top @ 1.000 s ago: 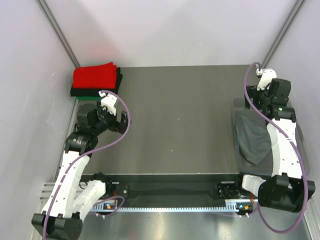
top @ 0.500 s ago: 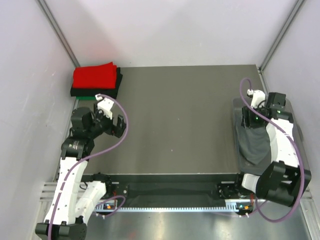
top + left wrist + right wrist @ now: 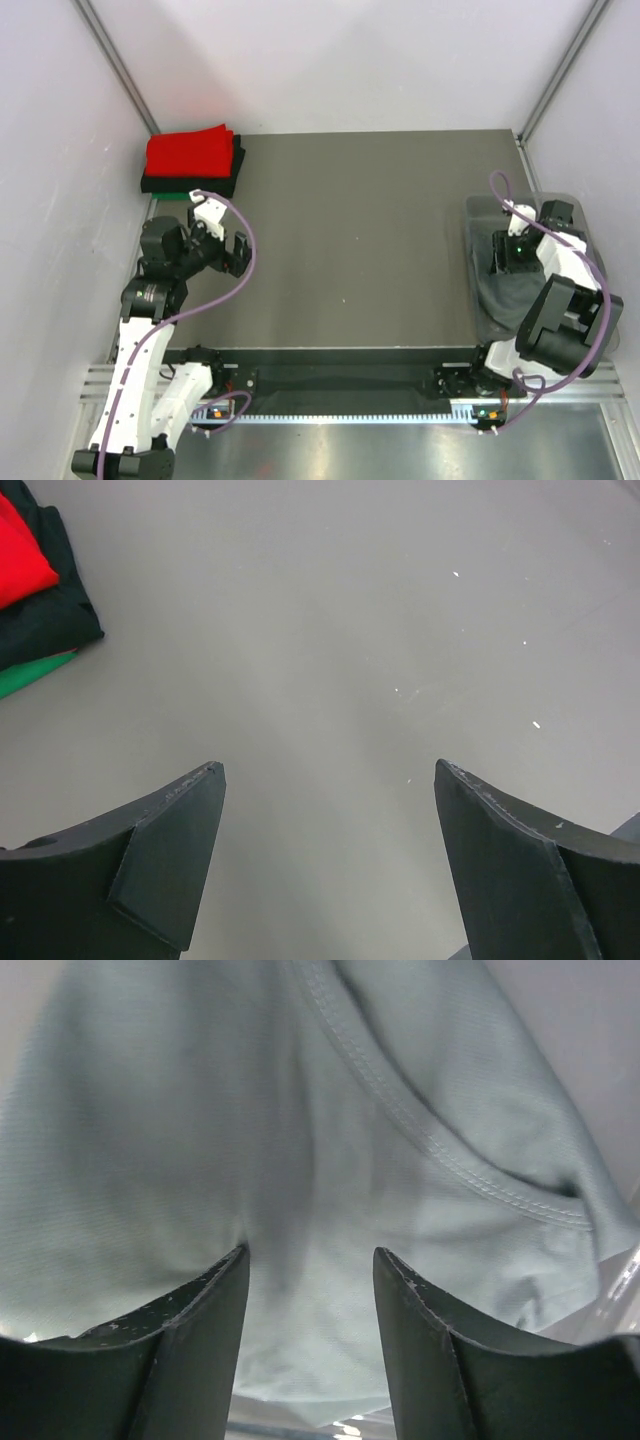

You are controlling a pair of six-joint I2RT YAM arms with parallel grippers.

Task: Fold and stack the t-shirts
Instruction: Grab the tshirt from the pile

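1. The left gripper (image 3: 325,770) was seen poised above the bare dark grey tabletop (image 3: 360,220). Its jaws were spread wide and nothing was held between them.
2. The right gripper (image 3: 310,1260) was pointed down into the clear plastic bin (image 3: 480,206) at the right edge of the table. Its jaws were parted to a moderate gap and no cloth was pinched. Whether the tips were already pressed into the fabric could not be told.
3. The crumpled dark grey cotton t-shirt (image 3: 300,1110) was found heaped in that bin, directly under the right fingers. A stitched hem or collar seam was seen running diagonally across it in the right wrist view.
4. The shirt was judged to be light, limp and not fragile. It would be expected to sag and bunch when lifted, and a loose fold could slip out of a shallow pinch.
5. A hold on the doubled, stitched seam was judged firmer than one on a single flat layer. A second hold at another edge would probably be needed for the shirt to be spread on the table.
6. At the far left corner a stack was seen, well apart from the bin: a folded red t-shirt (image 3: 190,152) on top, a folded black t-shirt (image 3: 190,184) beneath it, and a folded green t-shirt (image 3: 30,672) showing at the bottom edge.
7. The grey shirt was judged not yet folded, so most of the task remained.
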